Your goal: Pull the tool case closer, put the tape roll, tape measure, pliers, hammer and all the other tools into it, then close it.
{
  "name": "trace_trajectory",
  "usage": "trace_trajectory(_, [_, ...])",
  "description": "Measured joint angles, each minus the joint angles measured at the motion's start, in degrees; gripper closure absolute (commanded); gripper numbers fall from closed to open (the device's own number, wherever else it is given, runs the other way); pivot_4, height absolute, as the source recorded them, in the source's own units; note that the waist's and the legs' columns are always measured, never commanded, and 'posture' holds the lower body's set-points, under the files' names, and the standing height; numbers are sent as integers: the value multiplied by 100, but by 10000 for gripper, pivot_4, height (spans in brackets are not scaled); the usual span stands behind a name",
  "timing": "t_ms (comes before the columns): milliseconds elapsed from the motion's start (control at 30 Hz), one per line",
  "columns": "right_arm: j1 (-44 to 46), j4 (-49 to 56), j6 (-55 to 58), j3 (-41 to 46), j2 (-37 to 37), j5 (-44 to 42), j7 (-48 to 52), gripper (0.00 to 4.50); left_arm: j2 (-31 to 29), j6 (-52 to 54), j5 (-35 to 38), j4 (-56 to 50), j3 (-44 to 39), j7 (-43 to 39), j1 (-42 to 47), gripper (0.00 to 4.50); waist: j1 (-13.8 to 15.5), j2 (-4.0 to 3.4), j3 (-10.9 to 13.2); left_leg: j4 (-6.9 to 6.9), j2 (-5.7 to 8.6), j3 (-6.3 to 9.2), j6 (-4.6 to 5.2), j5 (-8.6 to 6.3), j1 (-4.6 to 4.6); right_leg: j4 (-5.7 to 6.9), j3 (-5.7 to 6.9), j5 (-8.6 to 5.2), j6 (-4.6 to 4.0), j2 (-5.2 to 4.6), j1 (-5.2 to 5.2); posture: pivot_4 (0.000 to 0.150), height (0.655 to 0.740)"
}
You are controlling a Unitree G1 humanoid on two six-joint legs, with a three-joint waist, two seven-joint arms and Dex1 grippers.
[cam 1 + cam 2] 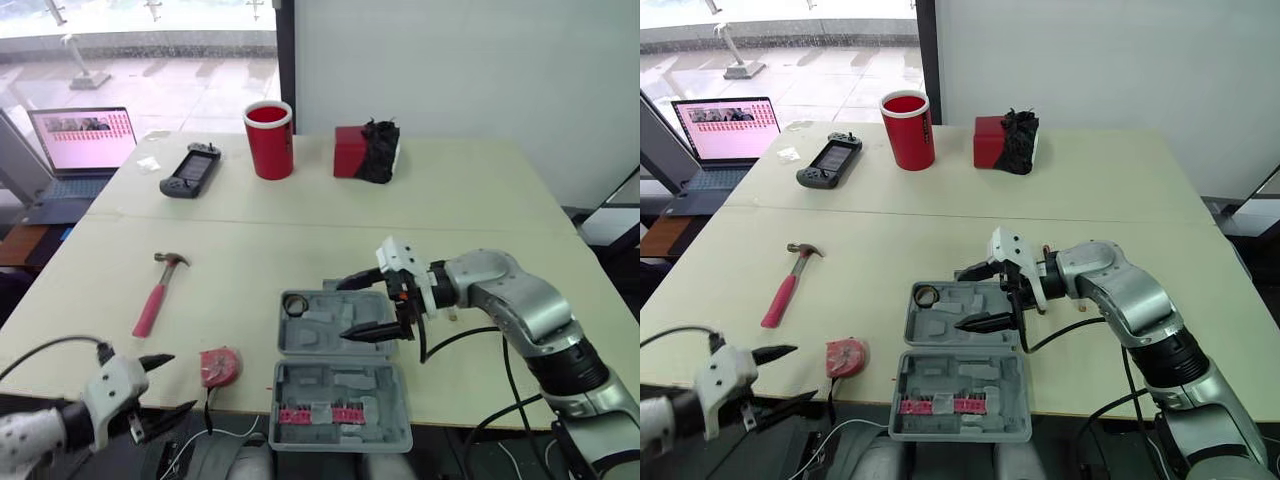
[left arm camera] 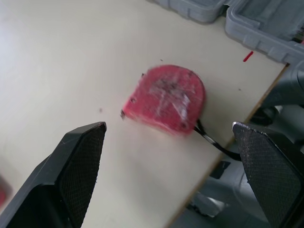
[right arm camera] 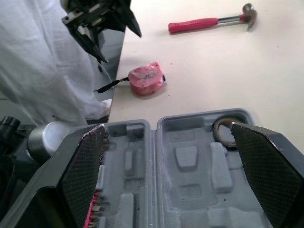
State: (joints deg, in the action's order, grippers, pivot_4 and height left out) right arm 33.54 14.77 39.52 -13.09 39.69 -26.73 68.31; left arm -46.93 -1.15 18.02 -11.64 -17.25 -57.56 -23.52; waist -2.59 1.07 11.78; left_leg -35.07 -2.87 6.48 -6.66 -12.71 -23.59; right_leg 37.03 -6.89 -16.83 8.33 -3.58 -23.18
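Beige table [image 1: 250, 250] (window [image 1: 150, 60] beyond) bears the open tool case [image 1: 320, 385]; right gripper [image 1: 342, 310] above it, left gripper [image 1: 180, 382] beside, both released.

The left gripper [image 2: 168, 127] has black fingers [image 2: 80, 161] with matt, cross-hatched faces. Ahead of them the tape measure [image 2: 166, 97] is scuffed red plastic. The tool case [image 1: 310, 335] is matt grey moulded plastic, the hammer [image 1: 157, 293] has a dull metal head, and the table [image 1: 250, 240] is smooth and matt.
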Motion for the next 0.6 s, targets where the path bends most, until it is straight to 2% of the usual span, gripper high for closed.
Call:
trace_trajectory(133, [-238,214,89,159,46,-56,-251,0,-283,-275,-159,676,547,-629,843,430,-13,-3,1,14,-1,-1,1,0,0,1,0,0,3,1,-5,1500,7400])
trace_trajectory(300, [-436,395,132,293,112,-52,-514,0,-287,-471,-380,1402,1179,-1108,1737,430,-13,-3,1,9,-3,0,1,0,0,12,0,2,6,4,-6,1500,7400])
trace_trajectory(600, [-469,397,36,393,152,-20,-797,0,-117,-1198,-960,2928,1870,-1325,2747,430,0,-3,1,5,-3,0,3,2,2,13,0,5,12,4,0,1500,7400])
